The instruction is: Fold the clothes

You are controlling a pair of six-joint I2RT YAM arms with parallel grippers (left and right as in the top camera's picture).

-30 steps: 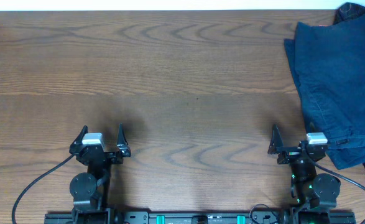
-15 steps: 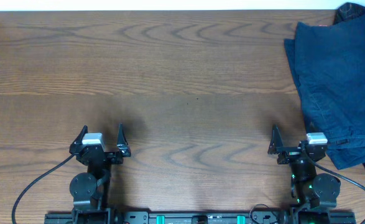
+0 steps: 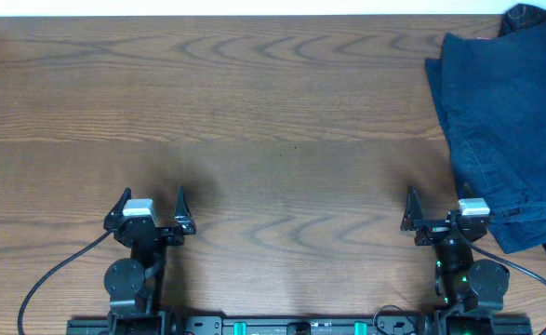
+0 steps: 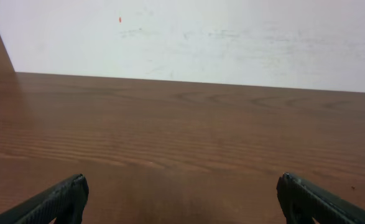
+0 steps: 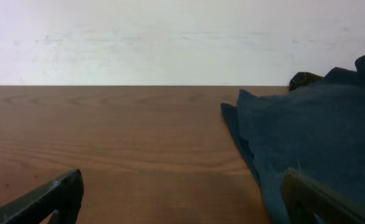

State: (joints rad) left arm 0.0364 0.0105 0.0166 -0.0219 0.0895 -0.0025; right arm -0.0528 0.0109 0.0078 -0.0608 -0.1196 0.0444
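Two robot arms sit folded low at the near edge of a wood-grain counter, each elbow tucked back over its base and each wrist pointing out across the boards. The left claw is spread wide with nothing between its fingers; its wrist camera shows both dark fingertips low in the corners of the frame, above bare wood that runs to a pale wall. The right claw is spread just as wide and also holds nothing. The clothes, a heap of dark navy denim-like cloth with seams and hems showing, lie at the counter's far right side (part of the pile runs out of the overhead frame). The pile's near edge reaches down beside the right claw, whose outer finger shows against the cloth in the wrist view; whether they touch cannot be told.
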